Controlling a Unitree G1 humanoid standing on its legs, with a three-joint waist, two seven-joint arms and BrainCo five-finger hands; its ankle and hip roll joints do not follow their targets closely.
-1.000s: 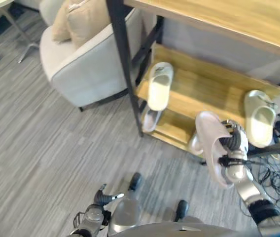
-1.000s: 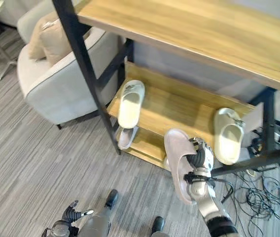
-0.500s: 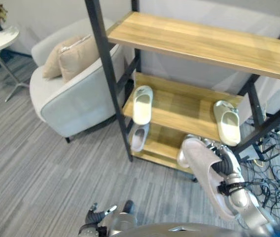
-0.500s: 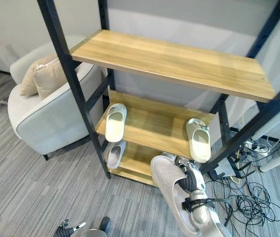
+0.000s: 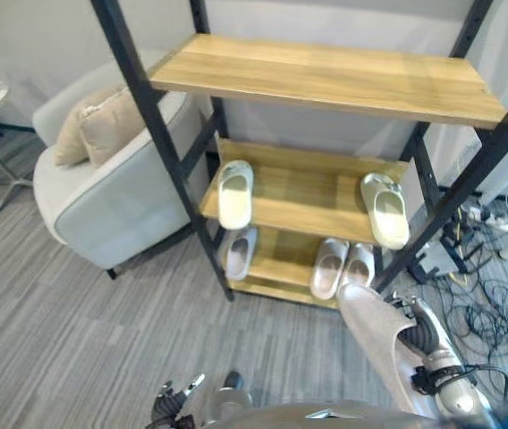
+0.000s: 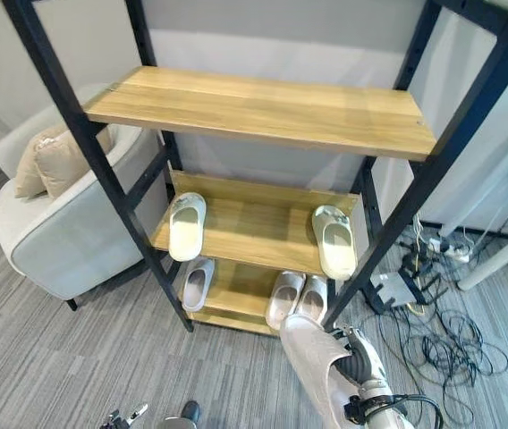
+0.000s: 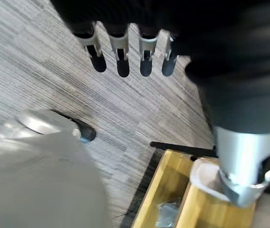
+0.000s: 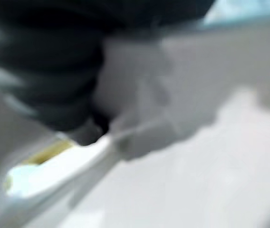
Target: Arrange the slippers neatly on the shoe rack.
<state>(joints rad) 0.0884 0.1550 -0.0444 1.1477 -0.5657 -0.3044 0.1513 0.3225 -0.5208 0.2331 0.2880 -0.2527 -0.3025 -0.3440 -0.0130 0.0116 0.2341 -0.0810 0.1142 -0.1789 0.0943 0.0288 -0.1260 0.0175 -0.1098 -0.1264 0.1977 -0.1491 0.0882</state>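
Gripped a pale slipper (image 5: pixel 381 347) in the curled right hand (image 5: pixel 426 350) before the shoe rack (image 5: pixel 325 80); left hand (image 7: pixel 125 50) hung low, fingers straight.

Lying on shoe rack (image 6: pixel 263 105): two cream slippers (image 6: pixel 186 226) at middle shelf's ends, three pale ones (image 6: pixel 284 298) below; another pale slipper (image 6: pixel 318 375) hanging gripped before it.

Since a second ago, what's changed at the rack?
Mostly the camera: the head views have tilted up and pulled back, so more of the shoe rack now shows. The right hand still grips the pale pink slipper, now low in the views, short of the bottom shelf. Nothing was let go. The slippers on the shelves lie as before: two cream ones on the middle shelf. The left hand stays idle, low.
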